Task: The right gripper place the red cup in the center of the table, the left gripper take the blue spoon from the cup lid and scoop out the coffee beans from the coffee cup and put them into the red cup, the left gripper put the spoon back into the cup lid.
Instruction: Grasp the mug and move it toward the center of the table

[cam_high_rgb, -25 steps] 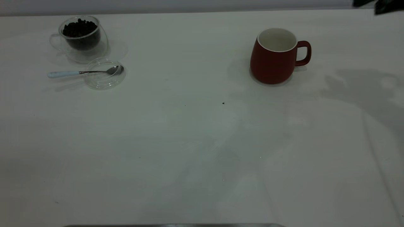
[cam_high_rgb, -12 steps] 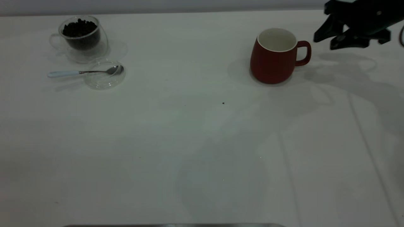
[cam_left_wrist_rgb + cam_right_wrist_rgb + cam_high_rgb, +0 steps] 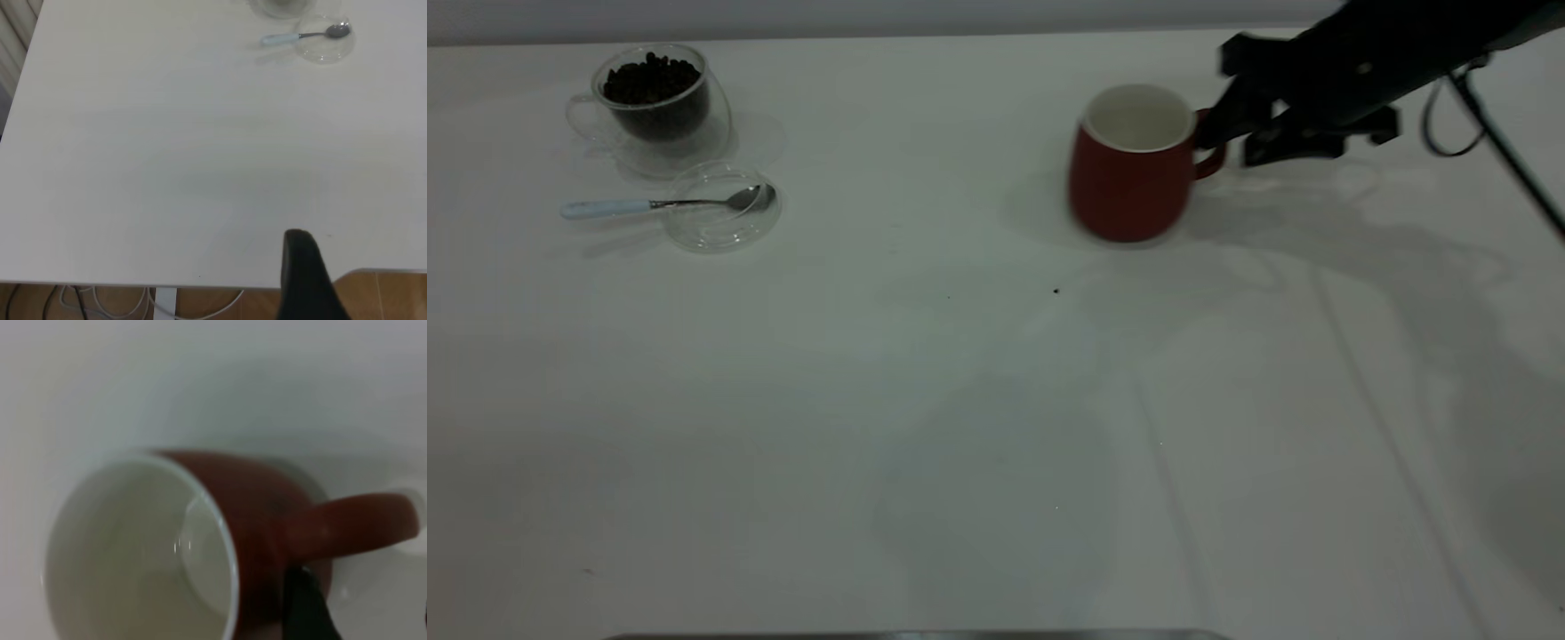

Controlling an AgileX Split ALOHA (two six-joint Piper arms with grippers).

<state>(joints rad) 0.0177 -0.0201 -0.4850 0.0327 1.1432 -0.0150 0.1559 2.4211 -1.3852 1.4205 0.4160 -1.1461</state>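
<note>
Right gripper [image 3: 1232, 133]: upper right of the exterior view, reaching in from the right edge, its black fingers [image 3: 1218, 120] at the handle of the red cup [image 3: 1131, 169]; whether they are clamped on the handle or only against it cannot be told.
Red cup: upright on the worktop [image 3: 960, 400], upper middle-right of the exterior view, handle toward the right gripper, white inside with nothing in it; in the right wrist view [image 3: 220, 540] a dark fingertip [image 3: 303, 607] sits just beside the handle.
Coffee cup [image 3: 656, 102]: upper left corner of the exterior view, upright, holding the coffee beans [image 3: 651, 78].
Cup lid [image 3: 720, 209]: just in front of the coffee cup.
Blue spoon [image 3: 658, 204]: lying across the cup lid, bowl on the lid, pale handle pointing to the left edge.
Left gripper [image 3: 303, 280]: seen only in its wrist view, over the worktop's near edge, well apart from the spoon; its fingers are open.
</note>
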